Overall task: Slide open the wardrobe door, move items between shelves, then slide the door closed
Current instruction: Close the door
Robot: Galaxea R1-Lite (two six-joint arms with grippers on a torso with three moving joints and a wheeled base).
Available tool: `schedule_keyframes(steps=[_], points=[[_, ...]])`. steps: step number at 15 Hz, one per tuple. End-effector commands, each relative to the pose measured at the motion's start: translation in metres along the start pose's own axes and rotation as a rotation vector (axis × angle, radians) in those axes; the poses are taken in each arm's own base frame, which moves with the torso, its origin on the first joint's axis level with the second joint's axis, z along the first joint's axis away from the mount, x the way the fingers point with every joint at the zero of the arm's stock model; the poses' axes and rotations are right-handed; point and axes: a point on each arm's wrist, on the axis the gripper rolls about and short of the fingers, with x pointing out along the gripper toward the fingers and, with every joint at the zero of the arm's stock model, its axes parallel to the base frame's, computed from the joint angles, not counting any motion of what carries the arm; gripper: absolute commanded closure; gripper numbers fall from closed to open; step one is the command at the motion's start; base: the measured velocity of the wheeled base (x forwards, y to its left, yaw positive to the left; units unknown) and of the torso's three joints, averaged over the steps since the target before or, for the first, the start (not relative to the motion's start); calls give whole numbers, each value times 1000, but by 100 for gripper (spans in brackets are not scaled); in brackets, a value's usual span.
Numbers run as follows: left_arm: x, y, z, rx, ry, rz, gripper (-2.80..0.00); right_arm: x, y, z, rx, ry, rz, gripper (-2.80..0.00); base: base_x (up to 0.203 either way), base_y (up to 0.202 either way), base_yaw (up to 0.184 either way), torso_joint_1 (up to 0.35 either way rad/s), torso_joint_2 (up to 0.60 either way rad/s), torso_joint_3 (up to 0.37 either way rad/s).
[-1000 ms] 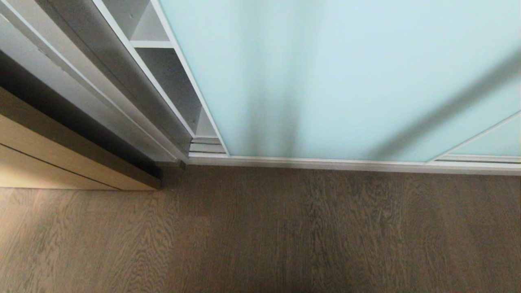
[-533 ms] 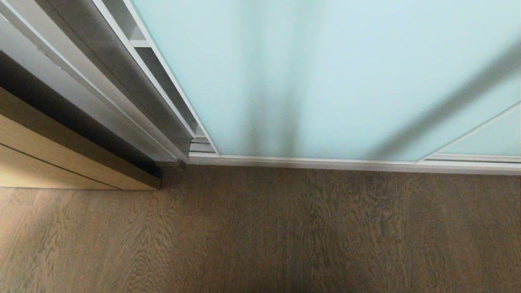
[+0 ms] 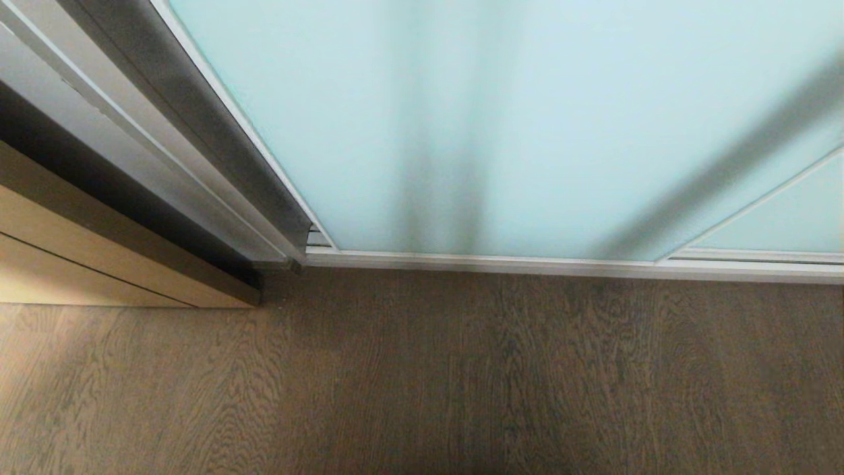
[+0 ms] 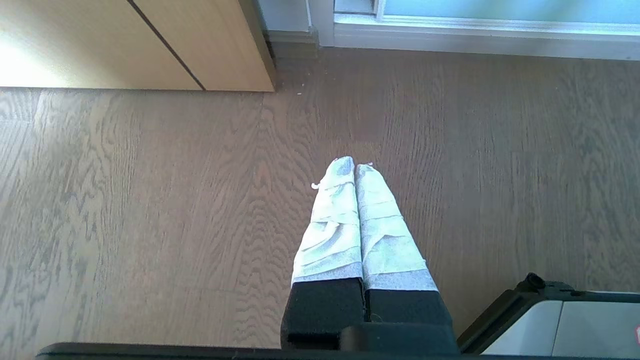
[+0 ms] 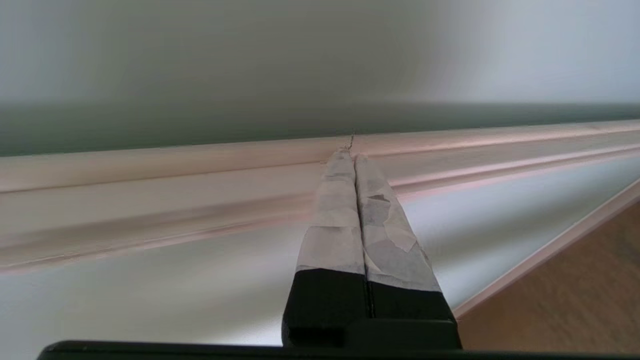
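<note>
wardrobe door (image 5: 250, 60) frame at right claw (image 5: 354, 156) tips

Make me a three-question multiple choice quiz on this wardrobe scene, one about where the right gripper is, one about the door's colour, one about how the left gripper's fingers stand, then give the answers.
1. Where is the right gripper?
A. Tips against the sliding door's frame rail
B. Resting on the floor
C. Inside a drawer

2. What colour is the sliding wardrobe door's glass?
A. Dark red
B. Frosted pale blue-green
C. Black

3. How do the left gripper's fingers stand?
A. Spread wide
B. Clamped on a cushion
C. Pressed together, holding nothing

Answers:
1 A: the right wrist view shows the right gripper with its tips at the pale frame rail of the door.
2 B: the sliding wardrobe door fills the head view as frosted pale blue-green glass.
3 C: the left gripper hangs over the wood floor, taped fingers together, nothing between them.
</note>
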Motion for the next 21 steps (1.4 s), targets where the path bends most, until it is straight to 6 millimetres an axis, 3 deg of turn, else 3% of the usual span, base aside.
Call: schedule_keyframes(steps=[1, 11, 13, 17, 21], points=[[0, 0, 0, 0, 2, 1, 0, -2, 8, -10, 2, 19, 16, 0, 0, 0, 0, 0, 0, 0], [0, 0, 0, 0, 2, 1, 0, -4, 10, -17, 5, 33, 19, 0, 0, 0, 0, 0, 0, 0], [0, 0, 0, 0, 2, 1, 0, -9, 19, -17, -20, 23, 37, 0, 0, 0, 0, 0, 0, 0], [0, 0, 0, 0, 2, 1, 0, -60, 63, -5, -247, -119, 70, 0, 0, 0, 0, 0, 0, 0], [0, 0, 0, 0, 2, 1, 0, -113, 103, -38, -616, -209, 71, 0, 0, 0, 0, 0, 0, 0]])
